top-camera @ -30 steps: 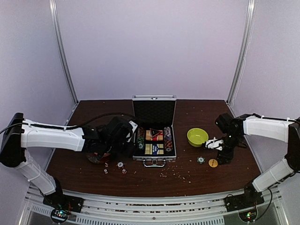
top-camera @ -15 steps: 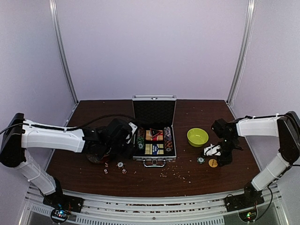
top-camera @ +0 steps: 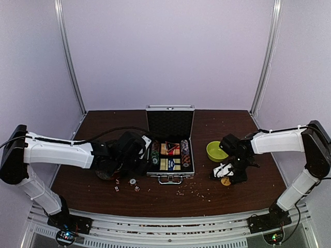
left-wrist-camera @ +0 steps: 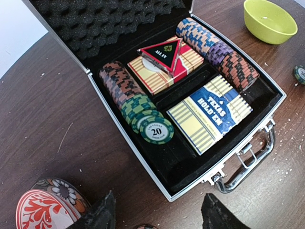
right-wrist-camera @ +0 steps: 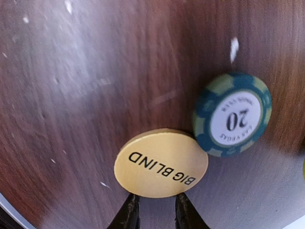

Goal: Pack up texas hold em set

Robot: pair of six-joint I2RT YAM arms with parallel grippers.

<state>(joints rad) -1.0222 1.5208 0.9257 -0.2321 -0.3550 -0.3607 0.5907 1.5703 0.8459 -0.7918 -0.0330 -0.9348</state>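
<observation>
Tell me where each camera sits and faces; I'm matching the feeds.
Top external: high behind the bases, facing the table; both arms show.
Left wrist: above the open case; dark fingertips show.
Right wrist: close over the Big Blind button; fingertips show.
Shared: lime bowl, top and left.

Both arms wear smooth white shells over their long links, joined by chunky black joints. The left arm [top-camera: 57, 152] trails a black cable arching from its forearm toward the wrist, where a black housing sits. The right arm [top-camera: 282, 140] has a thin dark cable along its top. Each base is black, lit by small coloured lights. The left pincer [left-wrist-camera: 157, 217] shows rough, matte black fingertips [left-wrist-camera: 102, 217]; the right pincer [right-wrist-camera: 152, 212] has narrow dark ones.
</observation>
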